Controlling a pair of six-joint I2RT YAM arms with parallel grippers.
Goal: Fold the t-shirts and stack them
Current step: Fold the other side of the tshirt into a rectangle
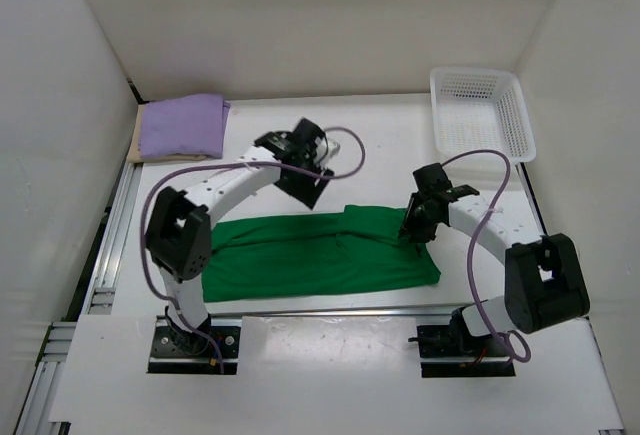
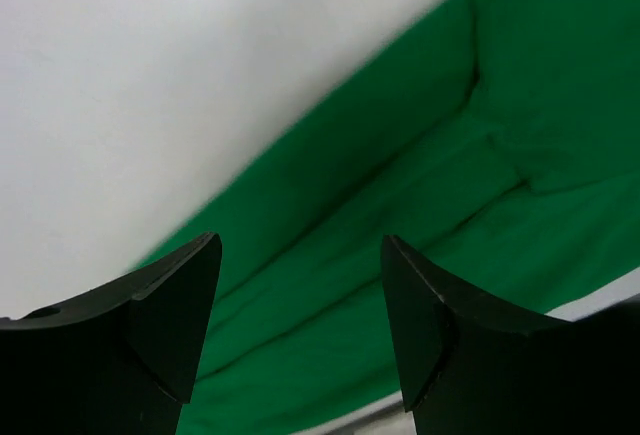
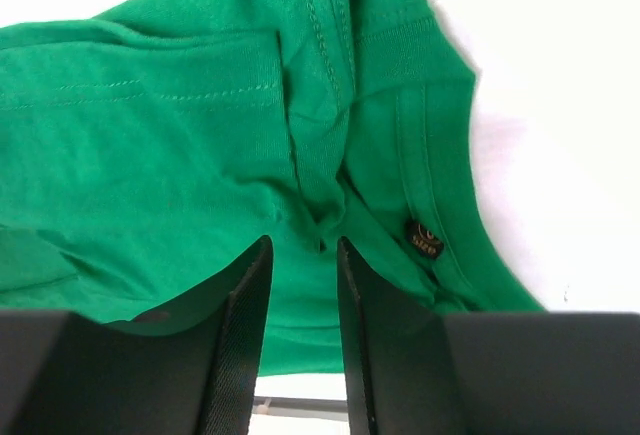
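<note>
A bright green t-shirt (image 1: 320,250) lies folded into a long strip across the middle of the table. Its collar end with a dark label (image 3: 423,238) is on the right. My left gripper (image 1: 310,180) hovers over the strip's far edge, open wide, with green cloth (image 2: 420,185) and white table below and nothing between its fingers. My right gripper (image 1: 412,227) sits low over the collar end. Its jaws (image 3: 303,250) stand a narrow gap apart, open, with a cloth ridge just beyond the tips. A folded light purple t-shirt (image 1: 182,125) rests on a tan one (image 1: 134,141) at the back left.
A white lattice basket (image 1: 480,110) stands at the back right. White walls enclose the table on three sides. A metal rail (image 1: 105,255) runs along the left edge. Purple cables loop from both arms.
</note>
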